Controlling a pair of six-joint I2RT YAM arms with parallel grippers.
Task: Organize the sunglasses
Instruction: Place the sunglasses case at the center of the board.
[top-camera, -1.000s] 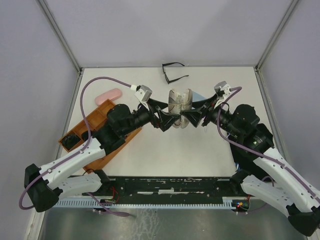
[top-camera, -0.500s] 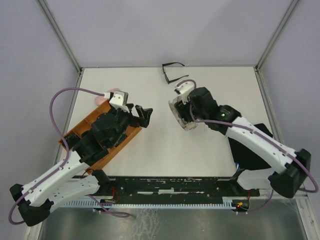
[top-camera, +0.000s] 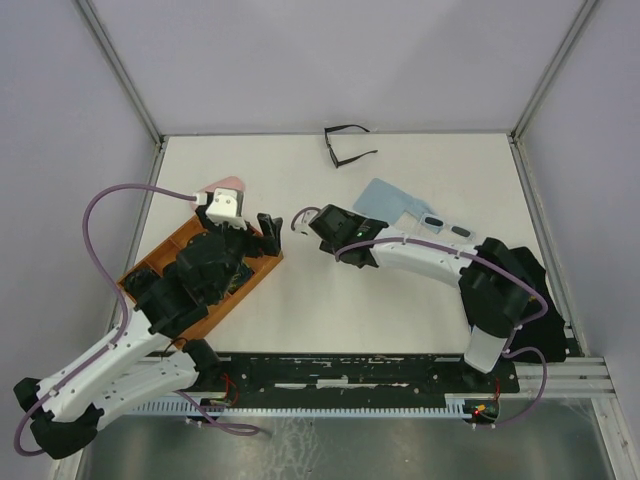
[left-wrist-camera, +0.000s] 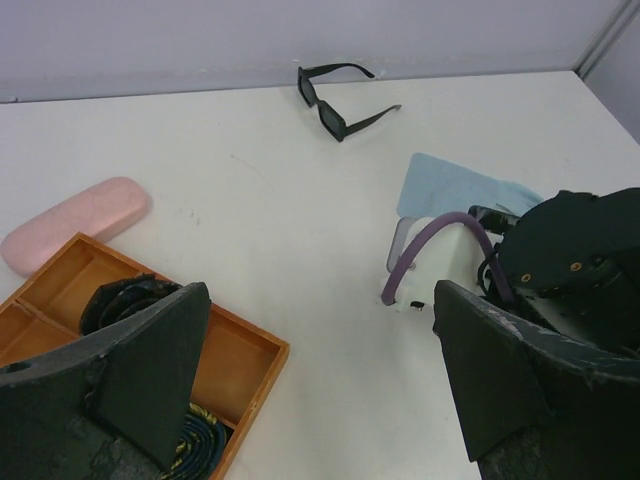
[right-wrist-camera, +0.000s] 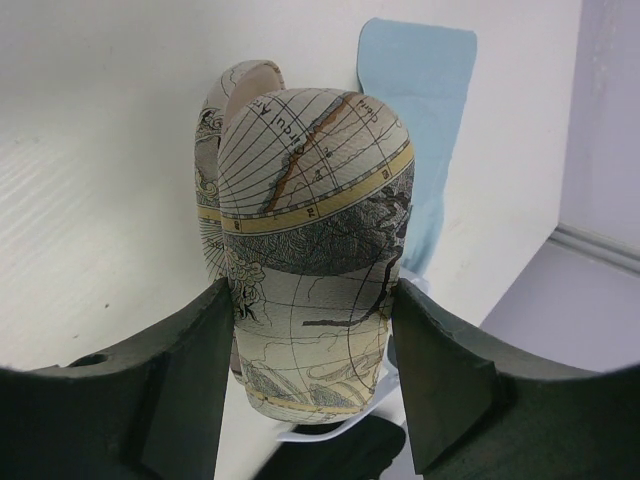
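A black-framed pair of sunglasses (top-camera: 345, 150) lies open at the back of the table and also shows in the left wrist view (left-wrist-camera: 335, 105). Another pair (left-wrist-camera: 125, 300) lies by the light-blue cloth. My right gripper (right-wrist-camera: 315, 330) is shut on an open map-patterned case (right-wrist-camera: 310, 230), one jaw on each side. In the top view this gripper (top-camera: 312, 222) is at mid-table and hides the case. My left gripper (top-camera: 268, 228) is open and empty, just past the tray's right corner (left-wrist-camera: 265, 350).
A pink case (top-camera: 225, 185) lies behind the tray. A light-blue cloth (top-camera: 385, 197) lies flat right of centre, beside my right arm. A blue and yellow patterned item (left-wrist-camera: 190, 450) sits in the tray's near compartment. A purple cable (left-wrist-camera: 430, 245) arcs off the right wrist.
The left gripper let go of the patterned case and drew back to the tray. The right arm swung left and nearer with the case, uncovering the blue cloth.
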